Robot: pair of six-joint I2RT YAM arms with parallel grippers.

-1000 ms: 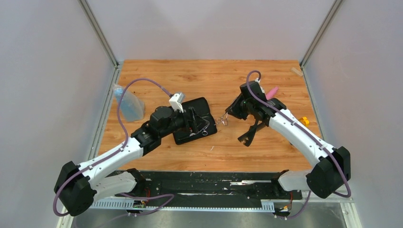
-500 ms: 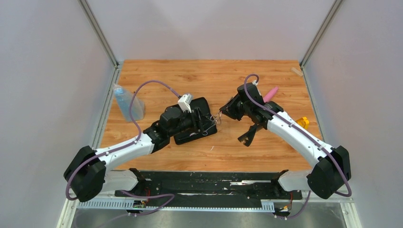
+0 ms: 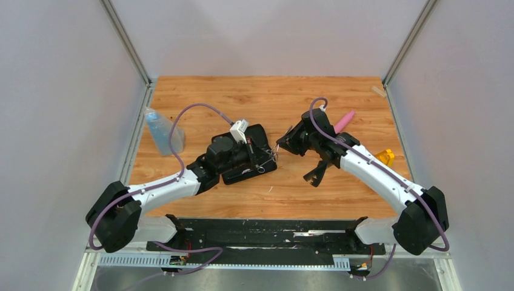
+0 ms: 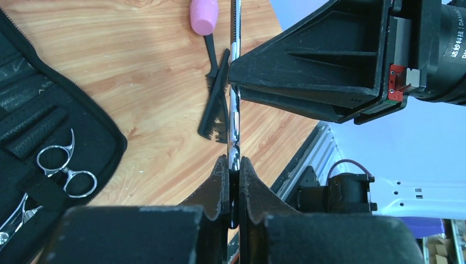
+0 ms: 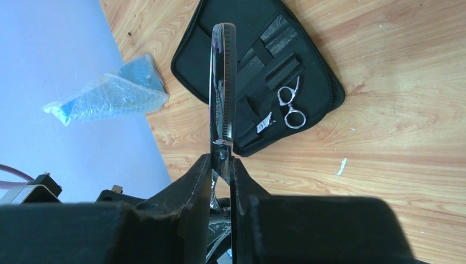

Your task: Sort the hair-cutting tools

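Note:
One pair of silver scissors (image 3: 276,150) hangs in the air between both arms, just right of the open black case (image 3: 237,176). My left gripper (image 4: 234,175) is shut on one end of it and my right gripper (image 5: 221,168) is shut on the other, near the pivot. The blades (image 5: 222,93) point away from the right wrist camera. A second pair of scissors (image 5: 291,107) lies in the case (image 5: 308,60). Two black combs (image 4: 217,104) lie crossed on the wood (image 3: 318,170), under the right arm.
A pink tapered tool (image 3: 344,120) lies behind the right arm, and a translucent blue bottle (image 3: 162,132) sits at the left edge. A small yellow object (image 3: 383,157) lies near the right wall. Grey walls and metal rails close in the wooden table (image 3: 254,97).
My left gripper moved right, off the case, and closed on the scissors. My right gripper carried the scissors a little to the left to meet it.

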